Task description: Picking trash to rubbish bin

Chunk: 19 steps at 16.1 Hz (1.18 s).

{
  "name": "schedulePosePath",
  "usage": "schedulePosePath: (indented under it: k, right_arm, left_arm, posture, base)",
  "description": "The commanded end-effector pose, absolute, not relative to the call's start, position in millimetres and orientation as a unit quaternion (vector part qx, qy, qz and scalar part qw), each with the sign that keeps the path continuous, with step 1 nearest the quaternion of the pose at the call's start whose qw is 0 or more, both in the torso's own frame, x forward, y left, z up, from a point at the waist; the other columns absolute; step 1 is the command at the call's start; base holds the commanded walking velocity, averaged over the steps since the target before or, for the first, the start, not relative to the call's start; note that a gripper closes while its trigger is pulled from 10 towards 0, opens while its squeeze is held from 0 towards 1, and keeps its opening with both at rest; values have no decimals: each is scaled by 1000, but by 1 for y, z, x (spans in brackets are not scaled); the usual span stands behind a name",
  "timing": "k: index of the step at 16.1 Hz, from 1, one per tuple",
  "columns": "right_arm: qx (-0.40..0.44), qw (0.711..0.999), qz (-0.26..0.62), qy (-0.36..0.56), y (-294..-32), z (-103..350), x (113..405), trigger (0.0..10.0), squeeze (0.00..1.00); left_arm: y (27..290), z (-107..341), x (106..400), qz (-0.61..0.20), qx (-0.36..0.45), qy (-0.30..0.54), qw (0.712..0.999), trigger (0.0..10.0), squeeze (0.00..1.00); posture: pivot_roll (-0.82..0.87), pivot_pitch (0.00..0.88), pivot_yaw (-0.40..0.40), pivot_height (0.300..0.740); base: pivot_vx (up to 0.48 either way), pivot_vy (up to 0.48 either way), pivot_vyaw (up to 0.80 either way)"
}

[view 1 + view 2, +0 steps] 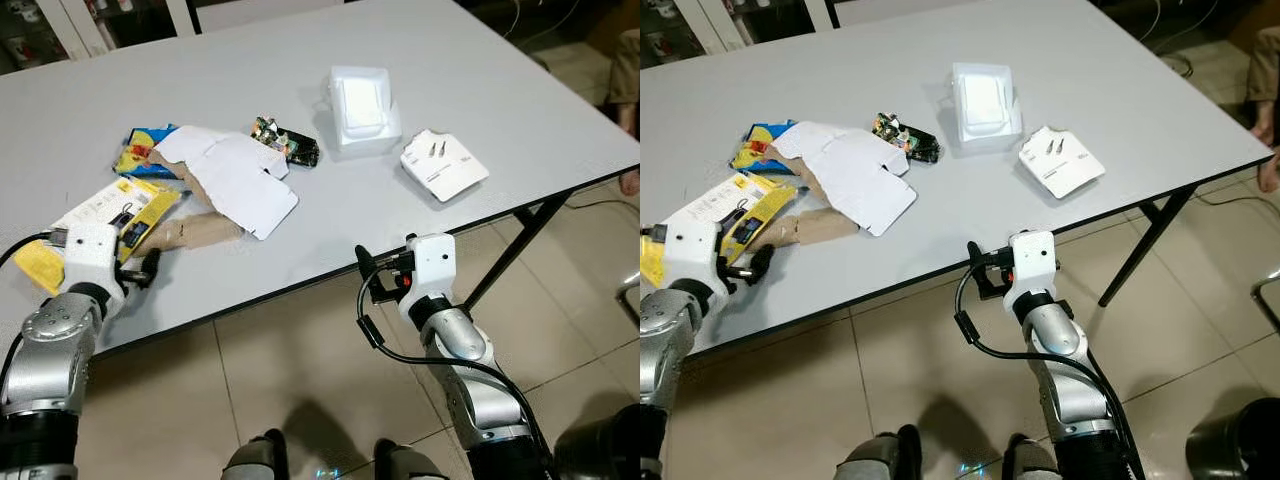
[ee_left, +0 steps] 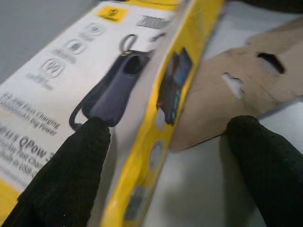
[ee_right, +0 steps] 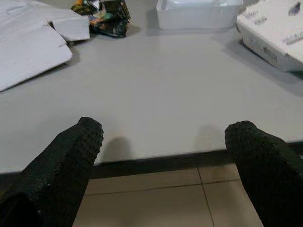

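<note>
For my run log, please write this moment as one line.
phase: reaching for trash | left gripper: open, around edge of yellow box | right gripper: open, at table edge, holding nothing | bin: on floor at lower right

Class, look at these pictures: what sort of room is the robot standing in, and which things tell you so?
Probably a workroom or office: a plain grey folding table on a beige tiled floor, littered with product packaging such as a yellow box and a white tray.
</note>
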State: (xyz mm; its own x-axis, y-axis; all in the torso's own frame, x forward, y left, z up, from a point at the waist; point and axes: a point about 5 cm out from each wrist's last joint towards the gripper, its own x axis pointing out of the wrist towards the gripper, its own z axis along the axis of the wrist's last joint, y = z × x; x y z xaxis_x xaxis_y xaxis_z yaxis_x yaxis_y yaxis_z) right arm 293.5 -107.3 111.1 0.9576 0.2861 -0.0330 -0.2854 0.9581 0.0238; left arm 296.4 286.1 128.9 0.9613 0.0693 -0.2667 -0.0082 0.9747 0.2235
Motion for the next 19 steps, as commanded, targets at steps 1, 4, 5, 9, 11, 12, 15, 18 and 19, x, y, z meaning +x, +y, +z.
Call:
schedulePosePath:
  k: [1,4,5,9,11,12,15,18,19]
  right_arm:
    - [13,990,138,19,-109,110,291,10000,0]
    - [14,991,134,21,-109,110,290,10000,0]
    - [14,991,133,21,-109,109,290,10000,0]
    - [11,991,131,22,-111,108,291,10000,0]
    - [10,991,131,22,-111,109,291,10000,0]
    - [9,991,131,22,-112,109,291,10000,0]
    - [8,991,132,22,-112,109,291,10000,0]
    - [6,991,132,21,-114,109,292,10000,0]
    - [5,991,132,21,-114,109,293,10000,0]
  left_arm:
    - [287,120,293,6,105,162,981,7647,0]
    - [285,116,291,-21,102,169,980,0,0]
    - [283,116,291,-27,99,169,980,0,0]
    - [277,114,290,-45,91,164,981,0,0]
    - [277,114,289,-48,88,164,981,0,0]
    - [278,114,290,-43,89,160,982,0,0]
    - [283,117,290,-20,97,152,983,0,0]
    - [296,121,289,33,141,139,980,0,0]
    - [302,125,289,58,159,128,977,0,0]
  posture:
    - [-24,200,90,740]
    - [-23,202,98,740]
    - [-23,202,98,740]
    - [-23,202,98,740]
    - [-24,205,92,740]
    - [-23,206,90,740]
    - [-27,205,87,740]
    - [-31,204,82,740]
    - [-30,204,79,740]
  base:
    - [0,0,0]
    - [0,0,0]
    - [0,0,0]
    - [0,0,0]
    - [0,0,0]
    - [0,0,0]
    - [0,0,0]
    - [0,0,0]
    - [0,0,0]
